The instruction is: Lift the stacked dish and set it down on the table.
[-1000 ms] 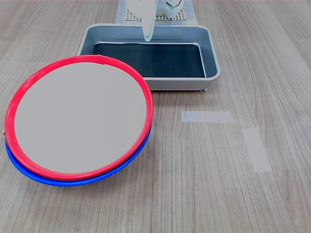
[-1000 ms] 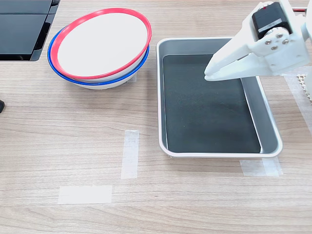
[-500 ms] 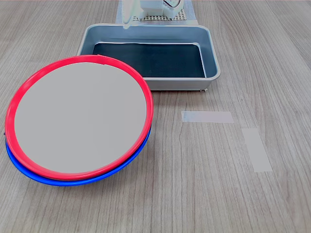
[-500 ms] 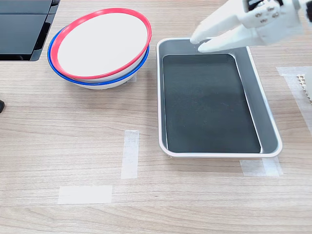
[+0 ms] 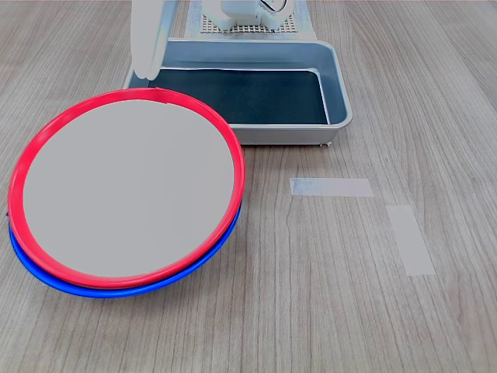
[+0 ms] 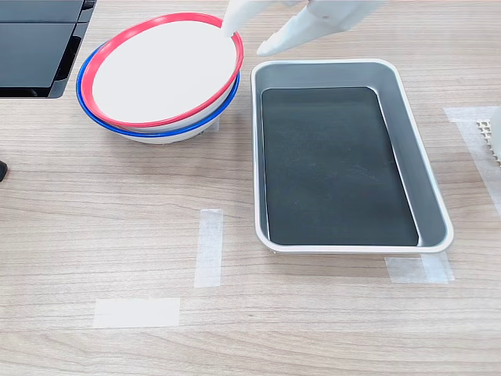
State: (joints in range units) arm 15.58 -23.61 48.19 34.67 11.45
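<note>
While the gripper (image 6: 244, 39) hangs open and empty at the second exterior view's top, the dish (image 6: 164, 70) sits on the blue plate (image 6: 153, 131); the tray (image 6: 433, 196) holds nothing.

The table (image 6: 313, 313) carries a blue-rimmed plate (image 6: 156, 131), a grey metal tray (image 6: 432, 188) and pale tape strips (image 6: 208, 247).
</note>
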